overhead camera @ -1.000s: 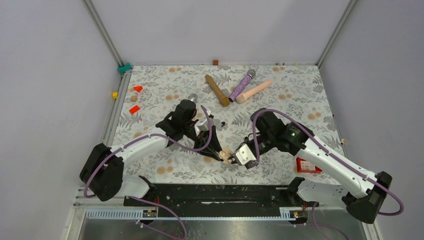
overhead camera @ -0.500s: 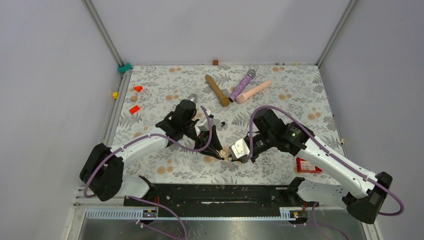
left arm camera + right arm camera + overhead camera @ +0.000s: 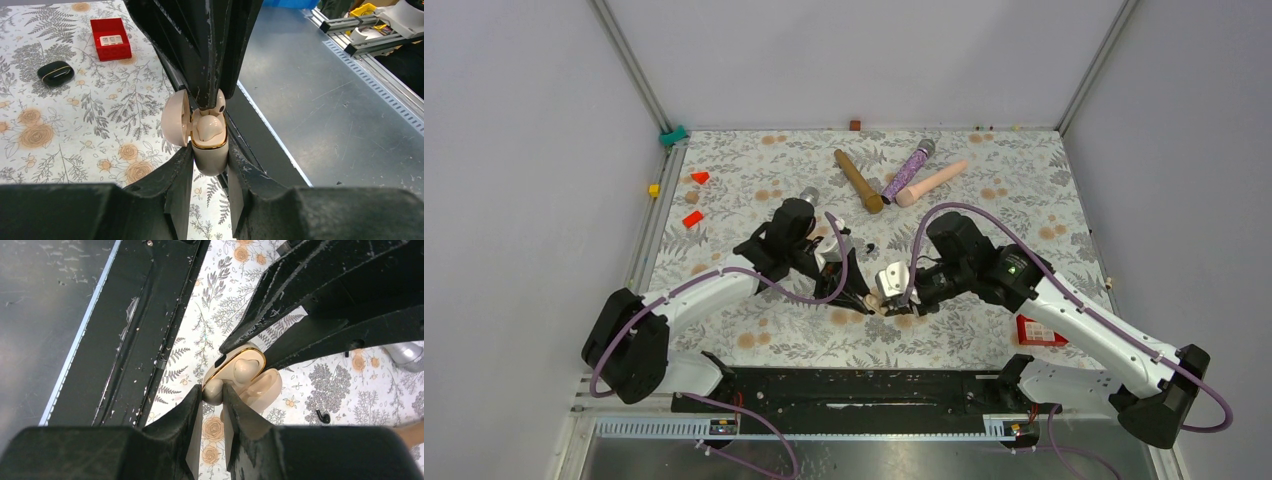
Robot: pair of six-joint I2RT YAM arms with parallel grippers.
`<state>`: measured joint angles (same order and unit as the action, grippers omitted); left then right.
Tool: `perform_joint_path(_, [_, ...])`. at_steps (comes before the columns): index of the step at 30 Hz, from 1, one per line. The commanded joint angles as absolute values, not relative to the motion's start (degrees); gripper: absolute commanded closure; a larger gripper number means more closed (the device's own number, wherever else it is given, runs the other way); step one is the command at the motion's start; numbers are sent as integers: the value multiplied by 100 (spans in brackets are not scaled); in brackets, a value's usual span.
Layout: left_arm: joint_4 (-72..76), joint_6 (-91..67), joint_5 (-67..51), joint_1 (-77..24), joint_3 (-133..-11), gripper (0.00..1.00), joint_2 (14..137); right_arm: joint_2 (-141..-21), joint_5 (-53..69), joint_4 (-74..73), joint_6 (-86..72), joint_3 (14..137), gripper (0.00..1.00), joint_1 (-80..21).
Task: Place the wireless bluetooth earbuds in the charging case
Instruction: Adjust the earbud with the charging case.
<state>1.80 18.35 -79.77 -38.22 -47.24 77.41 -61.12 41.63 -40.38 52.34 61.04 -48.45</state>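
Note:
My left gripper is shut on the beige charging case, holding it by its lower body above the table's near edge. The case's lid is swung open to the left. One beige earbud sits in a pocket of the case. My right gripper is shut on a second beige earbud, pressed against the gold rim of the case beside the seated earbud. In the top view both grippers meet at the case.
A red box lies near the right arm, with a black oval case close by. Three stick-shaped microphones lie at the back. A tiny black earbud lies on the cloth. Red blocks sit at the left. The metal rail runs below.
My right gripper has moved slightly away from the near edge, bringing its earbud onto the case's rim. The left gripper has held the case still.

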Motion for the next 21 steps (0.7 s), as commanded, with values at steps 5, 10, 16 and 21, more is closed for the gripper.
perform_joint_path(5, [140,1987,-7634,-3858,-4921,100,7551,-5918,3882,-2804,4341,6104,85,-4896])
perform_joint_path(10, [132,1967,-7552,-3844,-4939,100,7495,-5893,3656,-2521,4111,6044,81,-4896])
perform_joint_path(16, [134,1960,-7549,-3844,-4944,100,7449,-5880,3771,-2506,3961,6162,72,-4898])
perform_joint_path(21, [132,1951,-7543,-3825,-4939,100,7426,-5889,3687,-2509,3849,6234,68,-4896])
